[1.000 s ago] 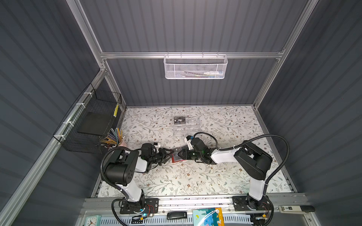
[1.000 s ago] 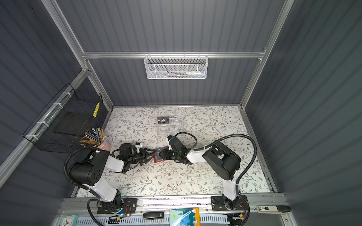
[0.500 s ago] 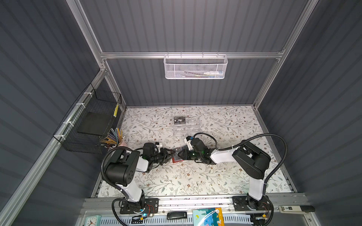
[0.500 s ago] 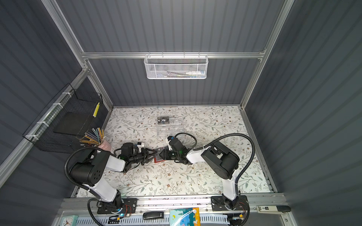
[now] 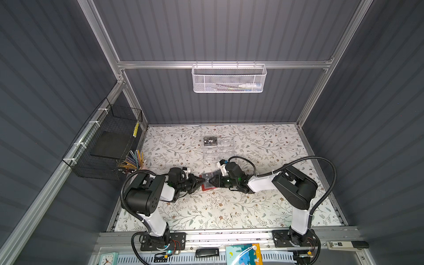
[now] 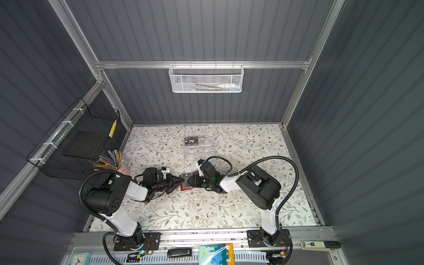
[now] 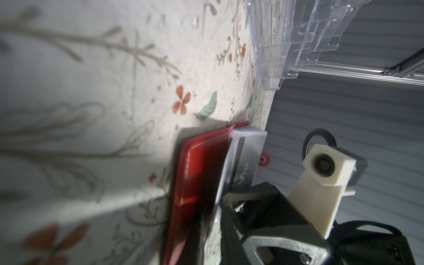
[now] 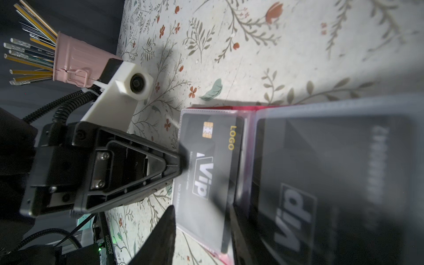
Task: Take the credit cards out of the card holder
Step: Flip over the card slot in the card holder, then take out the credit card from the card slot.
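- Here, the card holder [image 5: 207, 188] lies spread open on the floral tabletop [image 5: 206, 213], red cover down, and we place everything else from it.
- The left gripper [image 8: 182, 160] is at the card holder's left side. Its jaws are drawn together to a point on the outer edge of a black Vip card [image 8: 213, 165], which lies flat in a clear sleeve on the holder's left half. Whether the sleeve's plastic is pinched along with the card, we cannot tell.
- That card shows a gold chip and the word LOGO, and most of it sits inside the sleeve.
- The right gripper [image 5: 210, 179] is at the card holder's right side, its tips at a bundle of raised sleeves [image 7: 250, 149] that stands up off the cover. Its jaws stand partly open, but we cannot tell whether they grip the bundle or only prop it.
- A second Vip card [image 8: 321, 183] sits in the raised sleeves, blurred in the right wrist view.
- The card holder's red strap tab [image 7: 265, 159], with its snap button, shows just past the raised sleeves.
- Near the card holder, on its side away from the arm bases, stands a clear organizer [image 5: 223, 151]. At the organizer's end farthest from the holder lies a third Vip card [image 5: 210, 141], out of the holder. We cannot tell whether it rests in a compartment or on top.
- Well off to the card holder's left, a pink cup [image 8: 75, 62] of pencils stands by the tabletop's edge.
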Motion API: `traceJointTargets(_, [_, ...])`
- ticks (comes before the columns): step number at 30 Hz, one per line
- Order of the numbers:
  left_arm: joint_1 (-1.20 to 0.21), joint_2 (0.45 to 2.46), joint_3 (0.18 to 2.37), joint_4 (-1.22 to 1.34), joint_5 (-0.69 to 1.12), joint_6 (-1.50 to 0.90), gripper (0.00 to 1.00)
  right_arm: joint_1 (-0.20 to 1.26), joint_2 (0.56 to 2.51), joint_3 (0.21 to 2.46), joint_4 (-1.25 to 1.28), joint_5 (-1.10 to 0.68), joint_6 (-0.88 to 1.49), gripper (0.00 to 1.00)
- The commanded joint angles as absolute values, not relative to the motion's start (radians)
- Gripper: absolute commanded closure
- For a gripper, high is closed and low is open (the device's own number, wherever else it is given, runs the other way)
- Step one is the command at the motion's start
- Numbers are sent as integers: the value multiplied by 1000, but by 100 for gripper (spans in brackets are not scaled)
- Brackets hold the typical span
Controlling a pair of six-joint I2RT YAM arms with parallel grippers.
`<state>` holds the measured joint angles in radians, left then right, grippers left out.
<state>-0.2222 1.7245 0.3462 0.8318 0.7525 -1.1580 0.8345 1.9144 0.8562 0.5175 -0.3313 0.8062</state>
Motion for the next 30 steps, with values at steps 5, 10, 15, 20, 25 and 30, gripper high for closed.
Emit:
traceJointTargets(5, [-230,1790,302,1033,761,-1206,97,818,1877,804,499,-325,831,57])
traceJointTargets(10, [-230,1842,289,1167,779,-1255,100,798,1886,780,544,-373,855,57])
traceJointTargets(15, [-230,1908,268,1349,790,-1321,100,782,1899,760,605,-408,888,57])
traceJointTargets(20, [-233,1949,264,1492,793,-1373,100,772,1882,743,615,-399,894,57])
traceJointTargets(25, [-239,1902,279,1497,781,-1387,100,763,1865,708,685,-403,928,57])
traceJointTargets(30, [-254,1828,306,1400,763,-1356,100,740,1853,657,812,-418,969,57])
